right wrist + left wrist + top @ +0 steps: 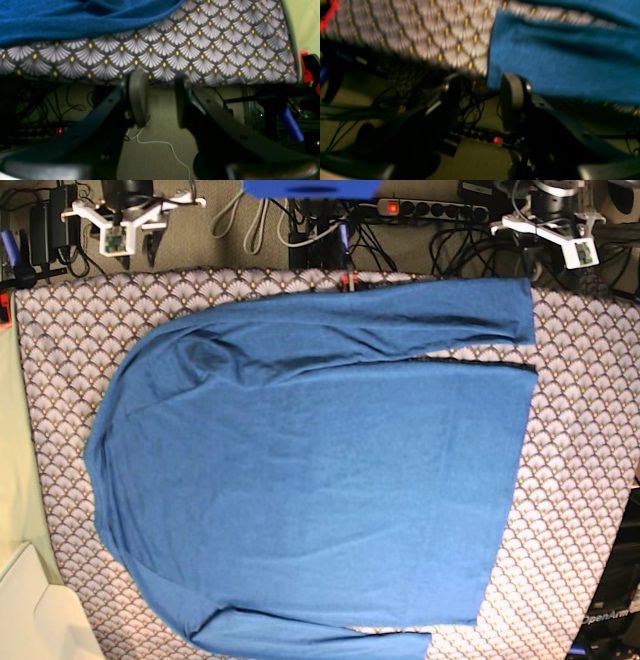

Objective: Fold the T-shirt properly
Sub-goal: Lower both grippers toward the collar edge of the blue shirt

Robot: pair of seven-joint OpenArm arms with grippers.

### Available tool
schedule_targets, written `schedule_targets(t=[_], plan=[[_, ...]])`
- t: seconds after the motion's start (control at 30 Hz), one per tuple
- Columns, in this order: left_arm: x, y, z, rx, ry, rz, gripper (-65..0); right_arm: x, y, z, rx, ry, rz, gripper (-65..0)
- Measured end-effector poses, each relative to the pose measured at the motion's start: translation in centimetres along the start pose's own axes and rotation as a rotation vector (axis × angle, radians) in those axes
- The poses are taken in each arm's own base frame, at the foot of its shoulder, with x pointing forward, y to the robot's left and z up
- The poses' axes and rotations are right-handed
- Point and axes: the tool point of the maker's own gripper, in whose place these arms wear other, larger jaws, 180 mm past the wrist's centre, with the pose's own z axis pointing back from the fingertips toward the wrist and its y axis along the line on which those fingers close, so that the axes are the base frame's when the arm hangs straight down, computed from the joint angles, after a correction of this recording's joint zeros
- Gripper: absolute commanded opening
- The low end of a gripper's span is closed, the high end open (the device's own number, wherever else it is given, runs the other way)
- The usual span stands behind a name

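**Blue T-shirt laid flat on patterned bench, both grippers open and clear**

Item 1, bench covering (pixel 580 480): grey cloth with a white fan-scale pattern and yellow dots, spread over the whole bench top. Bare strips show to the right of the garment and along the far edge.

Item 2, T-shirt (pixel 310 480): plain medium-blue, long-sleeved, lying flat across the middle of the bench. Hem edge toward the right, shoulders toward the left. One sleeve runs along the far side, its cuff at the far right; the other sleeve lies along the near edge, partly cut off by the frame. Slight creases near the far-left shoulder.

Item 3, cream panel (pixel 35 610): pale surface at the near left corner, beside the covering.

Item 4, left gripper (pixel 482 100): at the far right of the bench, jaws apart with nothing between them. One finger sits just beside the sleeve cuff edge; it is well above the fabric, not touching it.

Item 5, right gripper (pixel 157 97): at the far left, jaws apart and empty, just off the bench edge, apart from the shirt.

Item 6, power strip (pixel 440 208): on the floor beyond the far edge, among dark cables, a red light showing.
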Motion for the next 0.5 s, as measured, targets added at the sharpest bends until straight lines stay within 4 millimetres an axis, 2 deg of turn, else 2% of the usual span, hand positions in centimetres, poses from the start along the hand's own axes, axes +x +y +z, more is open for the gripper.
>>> schedule_targets(t=[0.17,0.33,0.5], plan=[[0.6,0.1,-1.4,0.006,-0.028,0.017,-32.5,-0.3,0.0,-0.7,-0.002,0.04,-0.005,-44.8],[0.6,0.2,-2.3,0.011,-0.034,0.024,-32.3,-0.2,0.0,-0.9,-0.004,0.04,-0.006,-44.8],[-0.3,0.6,-3.2,0.028,-0.014,0.039,-32.3,0.3,0.0,-1.2,-0.006,0.028,-0.008,-44.7]])
